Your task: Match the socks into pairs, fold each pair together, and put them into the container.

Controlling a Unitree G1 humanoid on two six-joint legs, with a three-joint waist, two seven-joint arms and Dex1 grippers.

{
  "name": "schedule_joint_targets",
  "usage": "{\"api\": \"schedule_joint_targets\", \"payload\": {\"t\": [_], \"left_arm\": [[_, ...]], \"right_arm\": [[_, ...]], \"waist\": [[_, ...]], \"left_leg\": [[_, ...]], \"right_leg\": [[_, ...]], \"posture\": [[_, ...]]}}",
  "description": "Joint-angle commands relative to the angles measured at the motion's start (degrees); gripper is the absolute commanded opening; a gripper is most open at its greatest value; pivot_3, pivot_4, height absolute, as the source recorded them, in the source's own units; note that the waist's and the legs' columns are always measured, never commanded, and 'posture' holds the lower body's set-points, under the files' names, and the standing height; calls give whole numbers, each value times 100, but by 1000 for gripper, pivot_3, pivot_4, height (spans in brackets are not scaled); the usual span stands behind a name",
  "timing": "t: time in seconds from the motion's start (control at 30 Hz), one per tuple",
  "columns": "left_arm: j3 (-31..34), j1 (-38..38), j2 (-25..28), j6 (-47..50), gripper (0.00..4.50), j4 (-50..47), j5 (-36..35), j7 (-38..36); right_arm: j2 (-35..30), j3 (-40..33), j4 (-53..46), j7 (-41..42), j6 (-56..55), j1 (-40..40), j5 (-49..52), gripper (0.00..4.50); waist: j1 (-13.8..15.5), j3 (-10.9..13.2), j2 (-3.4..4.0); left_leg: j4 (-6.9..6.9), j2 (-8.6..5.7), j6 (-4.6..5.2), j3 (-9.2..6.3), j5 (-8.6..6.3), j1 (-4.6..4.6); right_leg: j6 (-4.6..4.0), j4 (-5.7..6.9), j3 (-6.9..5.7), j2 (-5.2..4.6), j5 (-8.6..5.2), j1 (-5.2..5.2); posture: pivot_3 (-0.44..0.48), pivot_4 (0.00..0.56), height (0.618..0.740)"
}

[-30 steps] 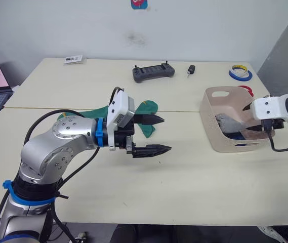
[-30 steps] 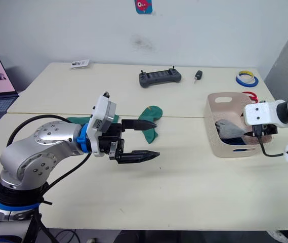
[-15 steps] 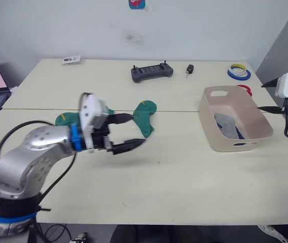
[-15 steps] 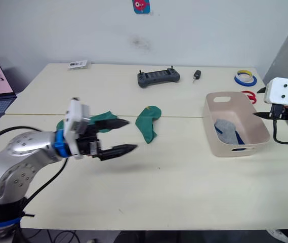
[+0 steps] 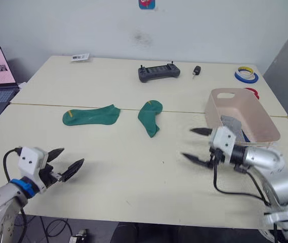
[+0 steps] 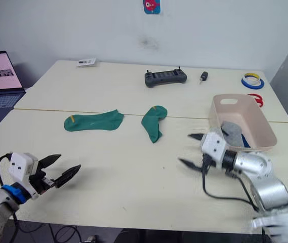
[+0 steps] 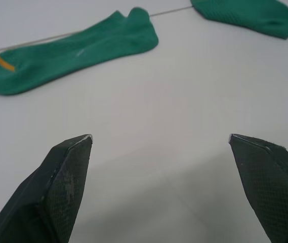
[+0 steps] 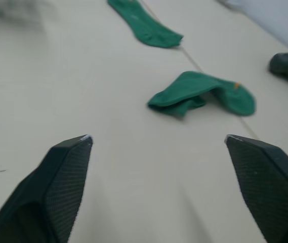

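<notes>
**Silver arms, white wrists, black fingers**

Both arms are rounded silver metal with small dark screws. Each wrist carries a white boxy block. The left arm has a blue ring behind its block; a black cable loops from each wrist. Fingers are black, tapered, with finely textured faces.
</notes>
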Motion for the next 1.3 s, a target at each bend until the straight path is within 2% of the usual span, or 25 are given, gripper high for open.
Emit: {"api": "schedule_joint_targets", "payload": {"t": [0.03,0.17,0.43,0.63,0.8,0.93,1.03,1.13,1.3], "left_arm": [[100,-72,17,-281,4500,-120,44,28],[-92,-456,55,-300,4500,58,142,151],[-1162,-2156,-26,8,4500,981,698,588],[-1998,-3800,-244,-268,4500,2728,1570,1068],[-2317,-5044,-501,-494,4500,4496,1855,1030],[-2377,-5788,-656,-276,4500,5500,1804,730],[-2421,-6097,-659,-142,3923,6048,1891,649],[-2498,-6186,-618,13,2952,6278,1977,521],[-2418,-6006,-557,262,1400,6076,1923,446]], "right_arm": [[58,-34,-405,-162,70,-8,125,4493],[93,20,-468,-203,161,-47,170,4493],[257,285,-607,-520,445,-236,29,4493],[423,459,-678,-817,980,-640,4,4493],[450,563,-711,-933,1140,-780,-53,4493],[442,585,-837,-1003,1230,-725,-45,4493],[442,606,-961,-1064,1300,-654,-43,4500],[431,596,-1074,-1122,1373,-579,-26,4500],[422,562,-1139,-1171,1425,-514,-10,4500]], "waist": [[-14,-1,-1],[-43,-2,-2],[-58,-2,-3],[-95,-2,-4],[-96,-2,-5],[-100,-2,-5],[-119,-2,-5],[-120,-2,-5],[-115,-3,-5]], "left_leg": [[-1,2,0,1,0,10],[-7,8,1,-6,0,14],[-6,4,1,-5,0,12],[-4,4,1,-5,0,10],[-1,1,1,-3,1,3],[0,0,1,0,1,-4],[2,1,0,0,1,-5],[2,1,0,-2,1,-4],[3,1,-1,-1,2,-1]], "right_leg": [[0,0,0,1,0,7],[-1,1,-4,15,-1,9],[-1,5,-9,16,-1,7],[-1,11,-21,21,-1,1],[-1,12,-24,23,0,-5],[-1,13,-24,24,0,-12],[-1,15,-24,25,0,-14],[-1,15,-25,25,-1,-13],[-1,16,-23,23,-1,-10]], "posture": [[0,150,740],[0,150,740],[0,150,740],[0,150,740],[0,150,740],[0,150,740],[0,150,740],[0,150,740],[0,150,740]]}}
